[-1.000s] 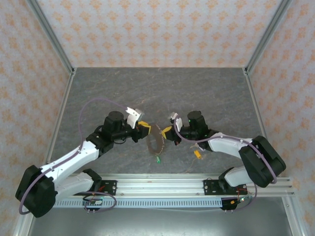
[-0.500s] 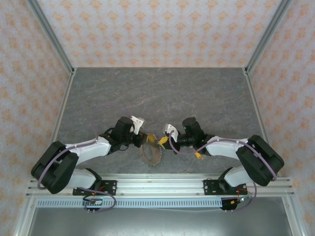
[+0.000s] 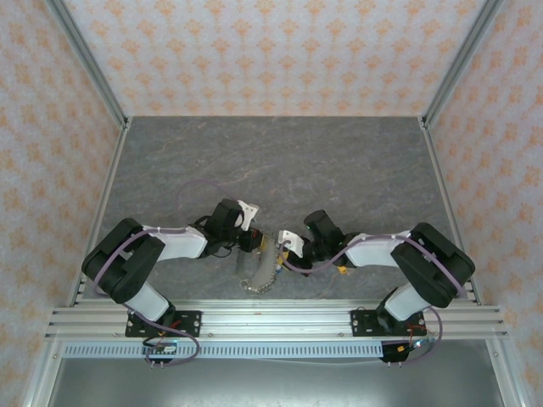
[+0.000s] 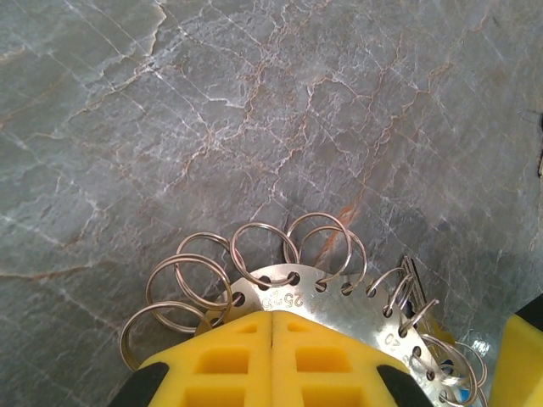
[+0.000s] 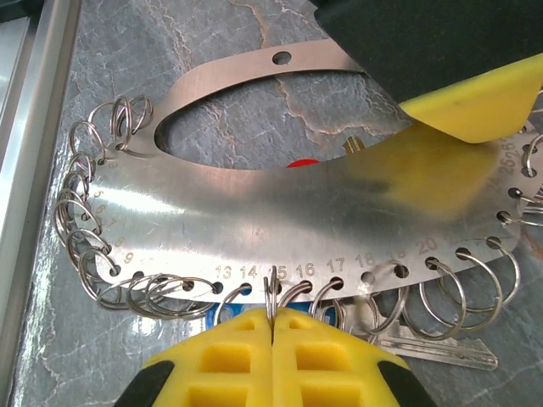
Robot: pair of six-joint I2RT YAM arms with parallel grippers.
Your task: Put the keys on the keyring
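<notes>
The keyring [image 3: 260,270] is a flat, curved metal plate with a row of numbered holes along its outer edge, most of them carrying a small split ring [image 4: 263,246]. It lies on the grey marbled table [image 3: 297,161]. The left gripper [image 4: 271,318] meets the keyring at its far end; its yellow fingers are pressed together with the plate's rim pinched between them, near the stamped 25. The right gripper [image 5: 271,318] comes at the keyring from the opposite side, and its jaws are likewise closed on the outer rim, at the hole marked 15, with one split ring caught right at the seam of the fingers. Both grippers thus clamp the same plate, one at the far end and one near the middle. Of the keys, a silver key blade [image 5: 441,349] lies under the keyring's outer edge beside the right gripper, a blue head [image 5: 222,312] peeks from beneath the rim near hole 13, and a red head [image 5: 301,163] shows through the keyring's inner opening.
</notes>
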